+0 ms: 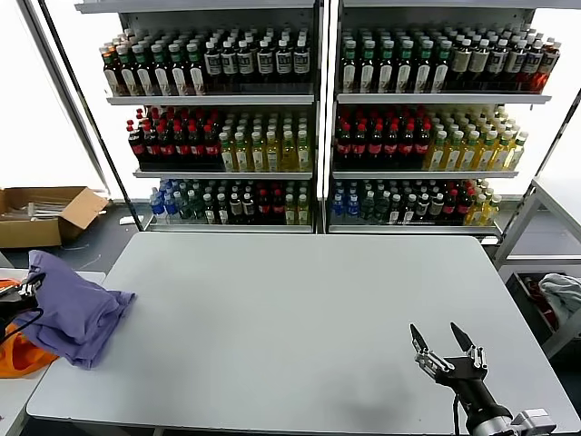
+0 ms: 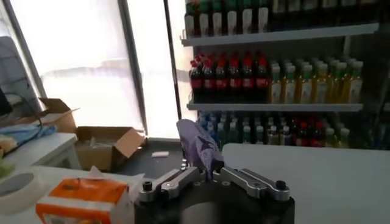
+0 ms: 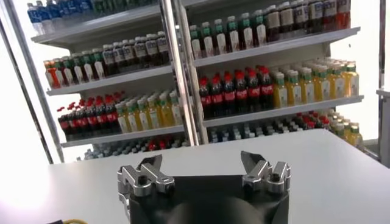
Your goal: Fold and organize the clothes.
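Looking down in the head view: grey table (image 1: 300, 318) fills the mid frame, w/ the lavender T-shirt (image 1: 73, 309) bunched at the left edge of the frame, part on the table's left end, part hanging off it. Left gripper (image 1: 23, 298) sits at far left, fingers pressed together on a fold of the shirt. Bright orange fabric (image 1: 20, 359) shows under the shirt, lower left corner. Right gripper (image 1: 443, 341) hovers over the table at lower right, fingers spread, nothing between them, well apart from the shirt. Bottle shelves (image 1: 318, 100) run across the top of the frame; open cardboard box (image 1: 45, 213) on the floor at mid left; pale cloth (image 1: 563, 295) at the right edge, off the table.

Left wrist view: left gripper (image 2: 210, 176) low centre, fingers closed on a twist of T-shirt (image 2: 198, 149) that stands up from the pinch. Orange-topped carton (image 2: 82, 198) sits lower left, just beside the gripper body. Cardboard box (image 2: 103, 146) behind it on the floor, bright window at upper left, bottle shelves (image 2: 274, 67) upper right, table (image 2: 329, 182) at right.

Right wrist view: right gripper (image 3: 204, 173) bottom centre, fingers wide apart, empty, above the bare table (image 3: 341, 176). Shelves of bottles (image 3: 244, 91) fill the bkgd. Shirt not visible here.
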`<control>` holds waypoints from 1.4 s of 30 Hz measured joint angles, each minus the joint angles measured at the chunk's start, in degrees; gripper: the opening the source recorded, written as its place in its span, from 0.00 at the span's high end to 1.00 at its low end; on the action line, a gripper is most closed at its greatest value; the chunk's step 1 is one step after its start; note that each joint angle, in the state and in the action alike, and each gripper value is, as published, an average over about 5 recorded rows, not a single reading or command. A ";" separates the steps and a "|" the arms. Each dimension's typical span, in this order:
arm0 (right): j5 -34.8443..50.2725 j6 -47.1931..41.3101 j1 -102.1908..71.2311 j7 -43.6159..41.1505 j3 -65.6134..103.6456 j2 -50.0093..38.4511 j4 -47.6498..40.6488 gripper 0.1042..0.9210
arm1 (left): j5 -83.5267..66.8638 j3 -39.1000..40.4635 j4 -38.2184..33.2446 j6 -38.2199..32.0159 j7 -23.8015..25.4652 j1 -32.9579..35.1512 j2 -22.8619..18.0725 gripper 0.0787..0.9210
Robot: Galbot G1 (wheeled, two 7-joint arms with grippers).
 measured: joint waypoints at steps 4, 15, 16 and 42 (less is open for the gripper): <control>-0.08 -0.32 0.31 0.17 -0.09 0.01 0.21 0.12 | 2.04 4.32 -4.26 0.40 -1.08 -1.36 -1.94 0.96; -1.12 -2.04 1.40 1.13 -0.89 0.81 0.66 0.12 | 2.25 31.71 -7.92 1.05 -7.84 -10.70 -11.78 0.96; -1.27 -2.19 1.38 1.22 -0.90 0.87 0.59 0.12 | 1.24 34.50 -7.38 1.06 -8.85 -11.94 -12.96 0.96; 1.35 -10.92 11.06 7.69 -10.15 -1.09 -3.29 0.12 | -16.09 55.17 1.49 -3.85 -16.24 -28.40 -29.74 0.40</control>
